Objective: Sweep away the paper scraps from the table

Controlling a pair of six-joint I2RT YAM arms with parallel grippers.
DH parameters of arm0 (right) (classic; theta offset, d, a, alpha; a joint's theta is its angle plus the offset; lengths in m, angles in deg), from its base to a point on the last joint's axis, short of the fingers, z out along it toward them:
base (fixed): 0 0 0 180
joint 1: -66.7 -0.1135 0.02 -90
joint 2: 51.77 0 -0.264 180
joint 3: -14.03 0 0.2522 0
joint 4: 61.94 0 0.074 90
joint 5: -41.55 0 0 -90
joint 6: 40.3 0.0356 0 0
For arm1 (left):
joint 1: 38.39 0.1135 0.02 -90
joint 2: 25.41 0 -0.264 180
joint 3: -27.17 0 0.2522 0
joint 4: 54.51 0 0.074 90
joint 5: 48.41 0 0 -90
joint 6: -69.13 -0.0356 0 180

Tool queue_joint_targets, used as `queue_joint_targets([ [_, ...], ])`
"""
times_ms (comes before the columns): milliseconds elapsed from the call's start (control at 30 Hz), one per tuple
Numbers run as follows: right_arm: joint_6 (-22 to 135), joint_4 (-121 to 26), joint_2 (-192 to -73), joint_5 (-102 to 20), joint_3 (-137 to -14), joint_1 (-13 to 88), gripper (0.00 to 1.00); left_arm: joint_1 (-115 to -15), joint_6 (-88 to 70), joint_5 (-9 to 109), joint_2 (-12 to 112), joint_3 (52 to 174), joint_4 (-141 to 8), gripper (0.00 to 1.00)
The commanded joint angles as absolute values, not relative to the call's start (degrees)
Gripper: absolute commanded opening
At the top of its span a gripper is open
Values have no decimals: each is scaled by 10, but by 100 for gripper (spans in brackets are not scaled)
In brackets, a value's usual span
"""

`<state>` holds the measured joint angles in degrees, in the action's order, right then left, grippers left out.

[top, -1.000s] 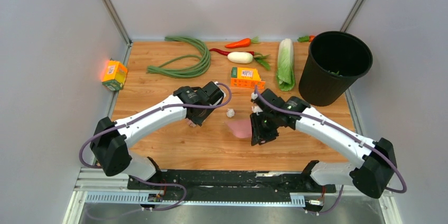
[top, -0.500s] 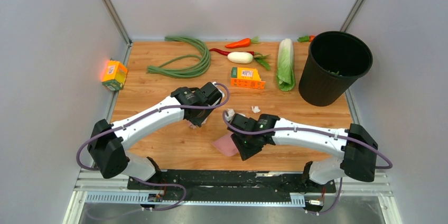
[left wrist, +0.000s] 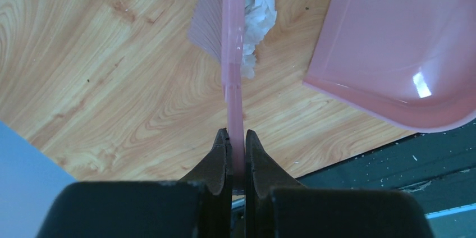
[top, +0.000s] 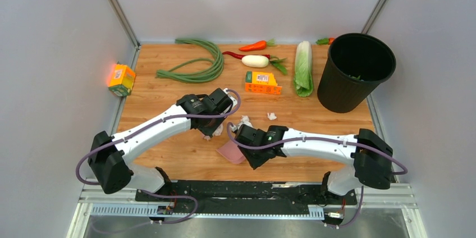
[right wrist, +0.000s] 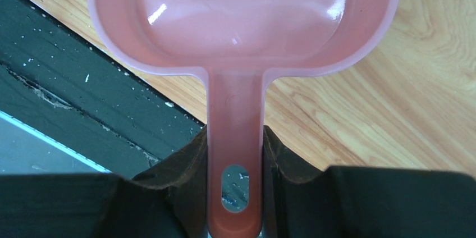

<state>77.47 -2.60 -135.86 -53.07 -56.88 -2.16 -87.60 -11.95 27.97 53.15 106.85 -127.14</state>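
My left gripper [left wrist: 236, 140] is shut on the thin pink handle of a small brush [left wrist: 232, 53]. Its bristles rest on the table [top: 168, 89] against a crumpled white paper scrap [left wrist: 258, 8]. The pink dustpan [left wrist: 393, 41] lies just right of that scrap, its mouth towards the brush. My right gripper [right wrist: 236, 156] is shut on the dustpan's handle, and the pan [right wrist: 241, 13] looks empty. From above, the left gripper [top: 210, 123] and right gripper [top: 251, 145] stand close together, with the dustpan [top: 231, 152] between them. Two more paper scraps [top: 244, 120] [top: 271, 116] lie behind the right arm.
A black bucket [top: 355, 69] stands at the back right. Cabbage [top: 303, 67], an orange box [top: 262, 82], a white radish [top: 255, 61], a carrot [top: 253, 45] and green beans [top: 196, 64] lie along the back. An orange carton [top: 121, 79] sits at the left edge. A black rail [top: 236, 190] borders the near edge.
The right arm has swung left and nearer with the dustpan, uncovering a scrap behind it. The left gripper has shifted slightly left with the brush, a scrap now at its bristles.
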Motion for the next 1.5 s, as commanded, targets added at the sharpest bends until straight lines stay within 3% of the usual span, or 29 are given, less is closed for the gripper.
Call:
queue_joint_targets([
  [0,732,-75,-1374,-531,-576,-25,0,-881,-102,352,525,1055,-1281,0],
  [1467,716,-170,-1415,-539,-568,-26,0,-881,-45,487,467,1105,-1354,0],
])
